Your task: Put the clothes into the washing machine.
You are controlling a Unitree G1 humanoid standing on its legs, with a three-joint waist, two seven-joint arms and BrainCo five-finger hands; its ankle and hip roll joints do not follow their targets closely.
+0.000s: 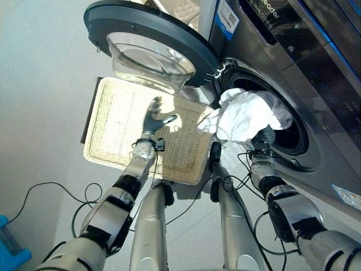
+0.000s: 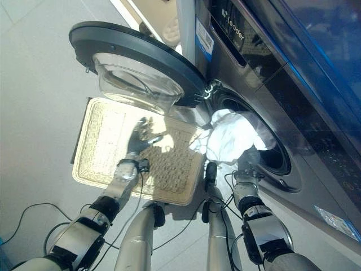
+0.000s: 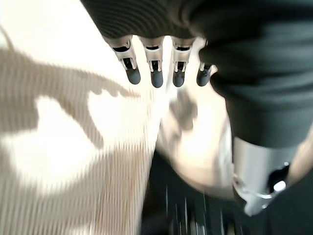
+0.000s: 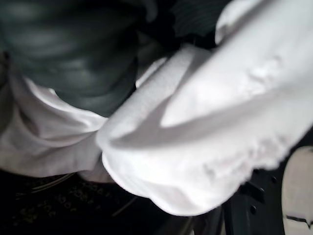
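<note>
Loading step under way: white clothes [image 1: 245, 116] bunched at washing machine [image 1: 316, 73] drum mouth, half hanging out. Right hand [image 1: 265, 135] under cloth, fingers hidden, grip unclear. Left hand [image 1: 158, 116] splayed, moving over wicker basket [image 1: 107, 130]. Next, probably: push bundle deeper.

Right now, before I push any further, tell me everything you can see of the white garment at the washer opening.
The white garment is a soft, crumpled bundle of plain white cloth, with folds and creases and no print in sight. It sits at the lower front of the washing machine's round opening, part inside the dark drum and part spilling out over the rim toward the wicker basket. The right robot hand is right under it, fingers hidden by the cloth. The open door hangs beside it, not touching.
</note>
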